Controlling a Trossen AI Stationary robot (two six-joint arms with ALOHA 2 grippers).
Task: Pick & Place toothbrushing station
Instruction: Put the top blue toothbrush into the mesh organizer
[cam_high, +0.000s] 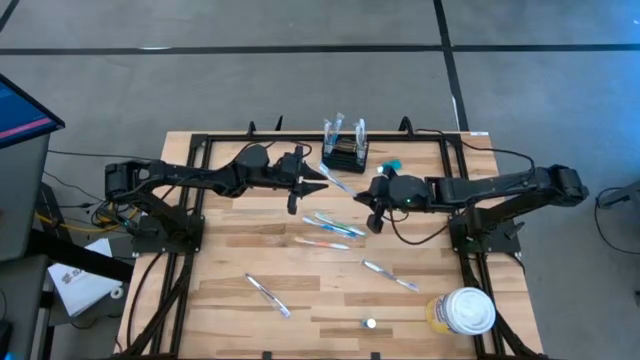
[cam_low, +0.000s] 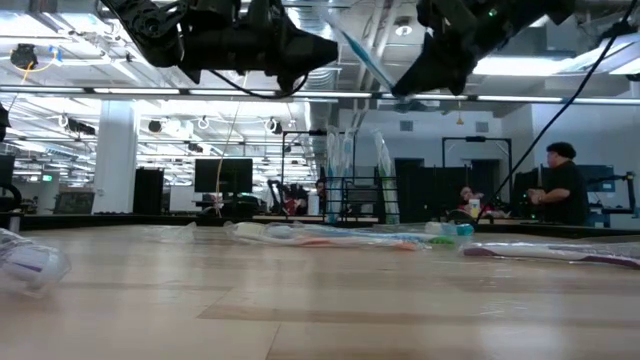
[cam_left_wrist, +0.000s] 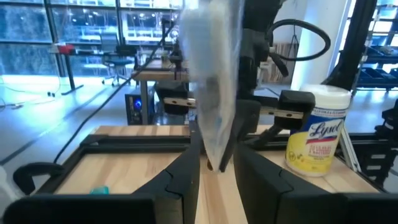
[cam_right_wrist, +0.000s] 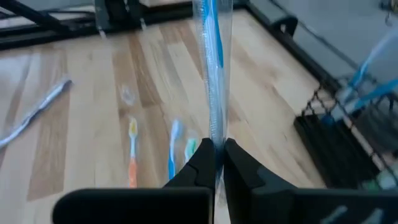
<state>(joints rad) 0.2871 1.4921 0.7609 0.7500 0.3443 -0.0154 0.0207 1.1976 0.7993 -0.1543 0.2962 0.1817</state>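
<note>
A: Starting at the near bench edge (cam_high: 330, 340), what lies closest?

B: A round white-lidded wipes tub (cam_high: 464, 310) stands at the near right corner. Wrapped toothbrushes (cam_high: 325, 232) lie scattered across the middle of the wood, with bare patches between them.

A: And the arms?

B: Both are raised above the middle. The left gripper (cam_high: 322, 180) is part open around a clear-wrapped toothbrush (cam_left_wrist: 211, 81) standing up between its fingers. The right gripper (cam_high: 375, 215) is pressed together on the same wrapped blue toothbrush (cam_right_wrist: 212, 68).

A: Where is the toothbrushing station?

B: The toothbrushing station (cam_high: 345, 155), a small black mesh box, sits at the far edge, between the arms and just beyond both grippers. Packets already stand in it. Black frame rails (cam_high: 200, 200) border the bench's sides.
</note>
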